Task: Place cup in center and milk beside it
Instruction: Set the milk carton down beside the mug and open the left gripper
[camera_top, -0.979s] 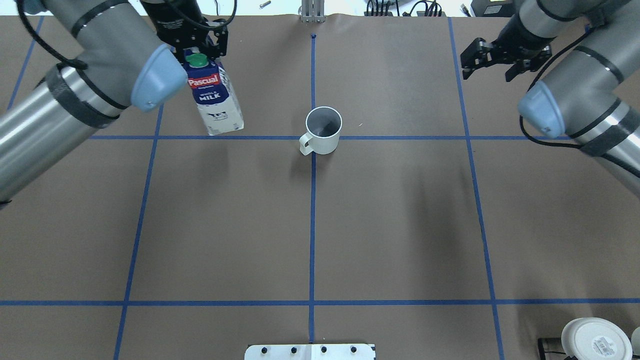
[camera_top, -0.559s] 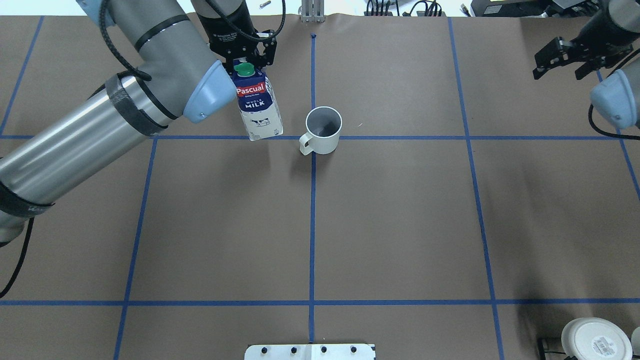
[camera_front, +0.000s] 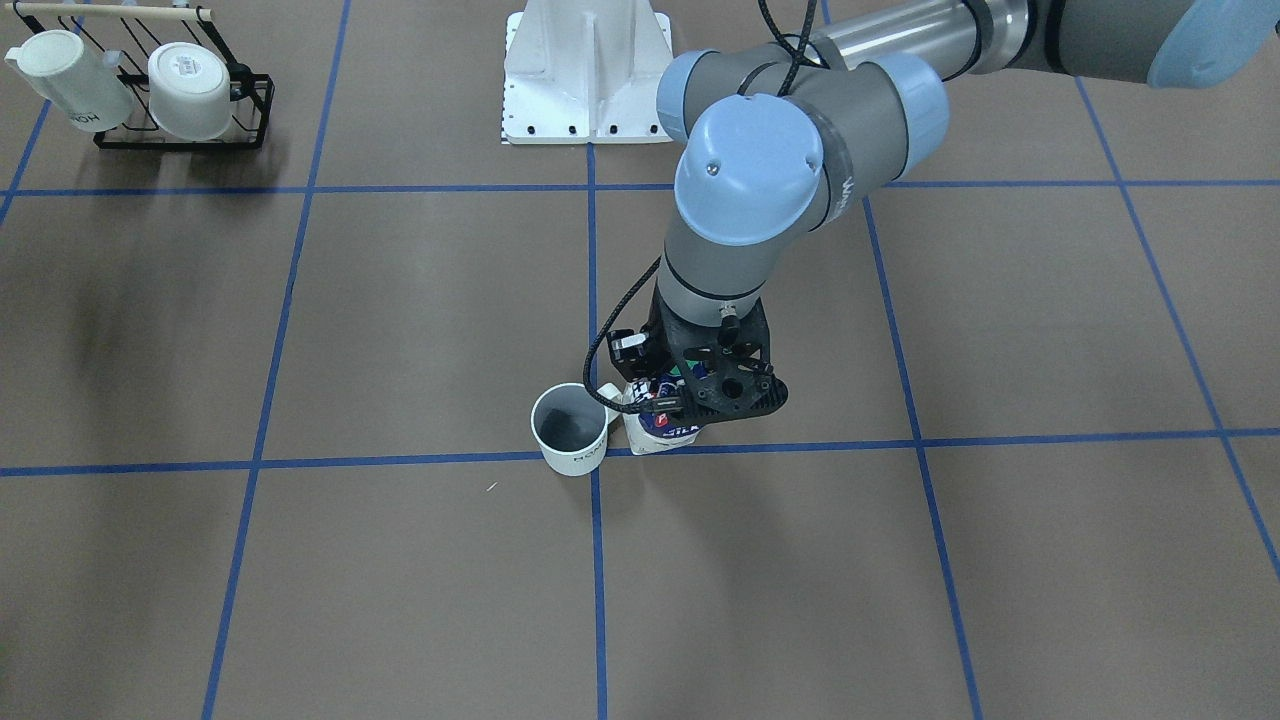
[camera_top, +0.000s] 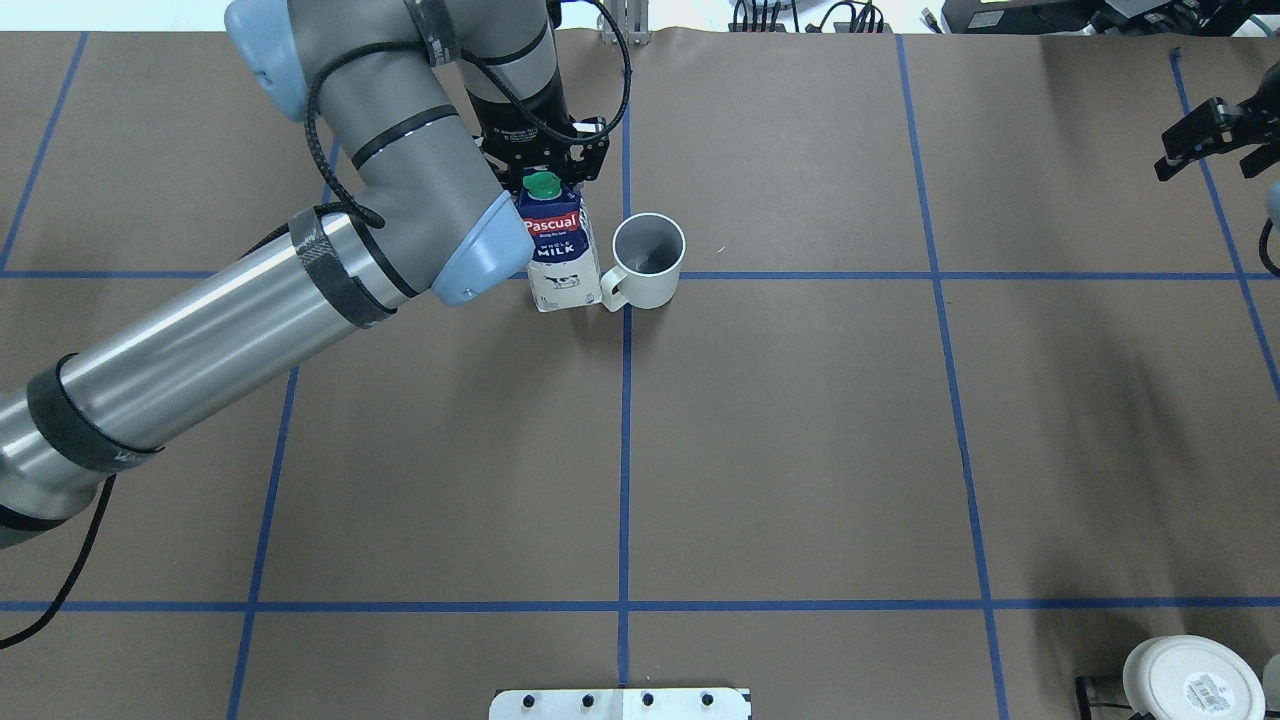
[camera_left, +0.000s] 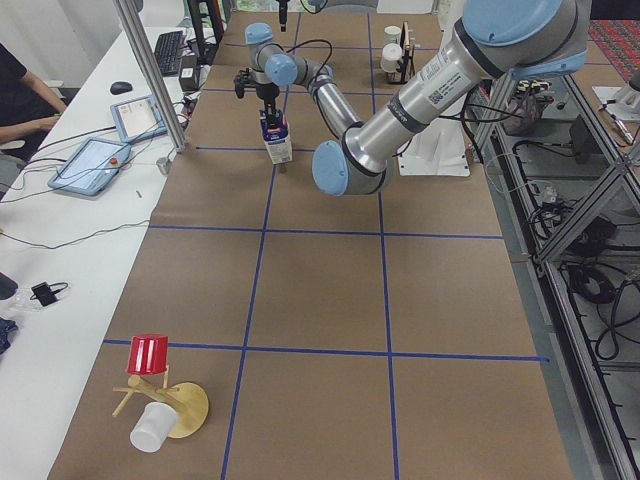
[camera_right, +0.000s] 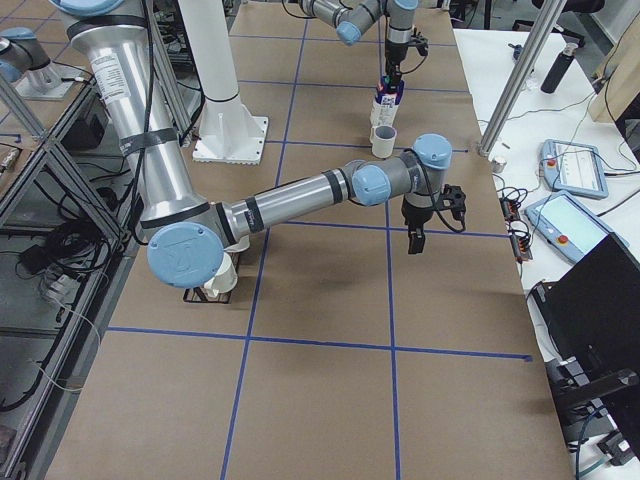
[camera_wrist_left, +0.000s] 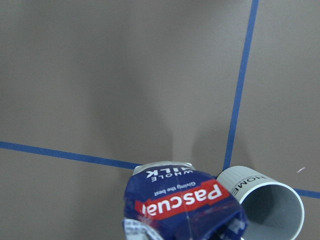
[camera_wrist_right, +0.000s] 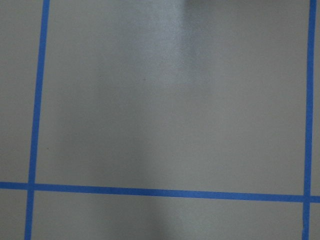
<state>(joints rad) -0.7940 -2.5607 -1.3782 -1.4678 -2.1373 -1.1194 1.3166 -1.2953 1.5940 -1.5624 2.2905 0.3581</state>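
Note:
The white smooth "HOME" cup (camera_top: 648, 262) with a dark grey inside stands upright on the crossing of the two blue tape lines; it also shows in the front view (camera_front: 570, 430) and the left wrist view (camera_wrist_left: 270, 205). The blue-and-white Pascual milk carton (camera_top: 562, 255) is upright right beside the cup's handle, on the cup's left in the overhead view. My left gripper (camera_top: 545, 178) is shut on the carton's top by the green cap. I cannot tell whether the carton's base rests on the table. My right gripper (camera_top: 1210, 145) is open and empty at the far right edge.
A tiny white fleck (camera_top: 719, 249) lies just right of the cup. A black rack with white mugs (camera_front: 180, 100) stands near the robot's right side. The white base plate (camera_front: 585, 70) is at the robot's edge. An upturned white cup (camera_top: 1190, 680) shows at the overhead view's bottom right.
My left arm has carried the carton rightward, from far left of the cup to right beside its handle. My right arm has drawn back toward the right edge.

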